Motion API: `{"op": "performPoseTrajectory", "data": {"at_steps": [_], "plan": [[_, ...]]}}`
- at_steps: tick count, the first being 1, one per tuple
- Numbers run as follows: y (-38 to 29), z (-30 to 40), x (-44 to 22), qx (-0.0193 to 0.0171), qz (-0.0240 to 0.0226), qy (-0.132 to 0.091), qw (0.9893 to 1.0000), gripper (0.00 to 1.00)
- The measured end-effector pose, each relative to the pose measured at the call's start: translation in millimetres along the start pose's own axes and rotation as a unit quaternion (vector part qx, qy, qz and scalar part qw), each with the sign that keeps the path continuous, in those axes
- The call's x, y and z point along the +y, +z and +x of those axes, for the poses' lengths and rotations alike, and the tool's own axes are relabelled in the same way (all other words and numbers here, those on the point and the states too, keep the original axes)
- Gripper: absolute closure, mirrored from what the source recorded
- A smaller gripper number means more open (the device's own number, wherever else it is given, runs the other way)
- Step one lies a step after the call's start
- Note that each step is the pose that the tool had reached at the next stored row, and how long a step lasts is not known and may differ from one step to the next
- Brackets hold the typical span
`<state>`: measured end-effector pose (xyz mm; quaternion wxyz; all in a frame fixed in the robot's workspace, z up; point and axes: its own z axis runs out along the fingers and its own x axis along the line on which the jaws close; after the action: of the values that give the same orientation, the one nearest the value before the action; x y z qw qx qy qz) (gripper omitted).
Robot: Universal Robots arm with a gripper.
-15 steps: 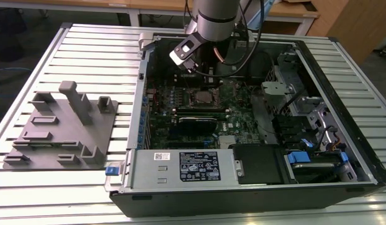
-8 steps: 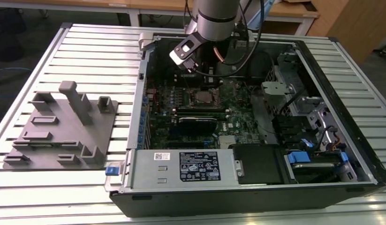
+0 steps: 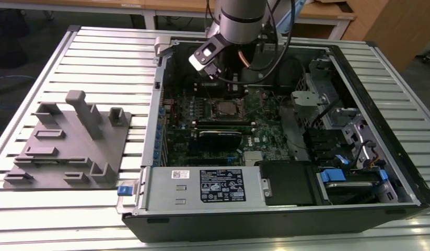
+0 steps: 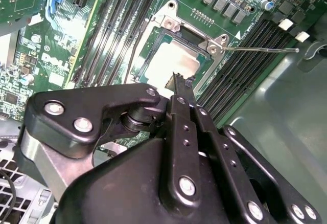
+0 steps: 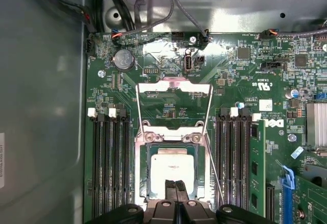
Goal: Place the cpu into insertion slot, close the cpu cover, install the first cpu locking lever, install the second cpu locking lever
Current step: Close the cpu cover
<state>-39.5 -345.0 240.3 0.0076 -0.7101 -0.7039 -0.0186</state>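
Cpu [image 5: 172,166] lies flat in insertion slot [image 5: 149,155], so placing looks done. Cpu cover [image 5: 173,87] stands swung up beyond it, not yet shut, w/ locking lever [image 5: 213,175] wire loose at one side, prob. so socket stays reachable. Gripper [image 5: 174,185] fingers pressed together, nothing btwn them, tips just over cpu's near edge; likely closed up to serve as a slim pusher.

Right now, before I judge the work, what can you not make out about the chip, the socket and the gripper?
First wrist view: the gripper covers one edge of the chip.
Both wrist views: whether the gripper touches the chip cannot be told.
Exterior view: the socket is too small to show detail.
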Motion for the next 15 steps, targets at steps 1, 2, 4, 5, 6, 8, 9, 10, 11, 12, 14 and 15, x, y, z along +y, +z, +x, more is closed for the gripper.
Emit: {"op": "performPoseTrajectory", "data": {"at_steps": [1,2,4,5,6,8,9,10,11,12,14,15], "plan": [[-0.7,0.0,0.0,0.0,0.0,0.0,1.0,0.89],[-1.6,0.1,0.0,0.0,0.0,0.0,1.0,0.89],[-3.1,0.1,0.1,0.0,0.0,0.0,1.0,0.89],[-3.1,0.1,0.1,0.0001,-0.0001,0.0,1.0,0.89],[-3.1,0.2,0.1,0.0002,-0.0001,0.0,1.0,0.89],[-4.6,0.2,0.1,0.0001,0.0,0.0,1.0,0.89],[-4.6,0.2,0.1,0.0001,0.0,0.0,1.0,0.89],[-4.6,0.2,0.1,0.0001,0.0,0.0,1.0,0.89],[-4.9,0.2,0.1,0.0,0.0,0.0,1.0,0.89],[-5.2,0.1,0.1,-0.0001,0.0001,0.0,1.0,0.89],[-5.7,0.2,0.1,0.0,0.0,0.0,1.0,0.89],[-5.9,0.2,0.1,0.0001,-0.0001,0.0,1.0,0.89]]}}
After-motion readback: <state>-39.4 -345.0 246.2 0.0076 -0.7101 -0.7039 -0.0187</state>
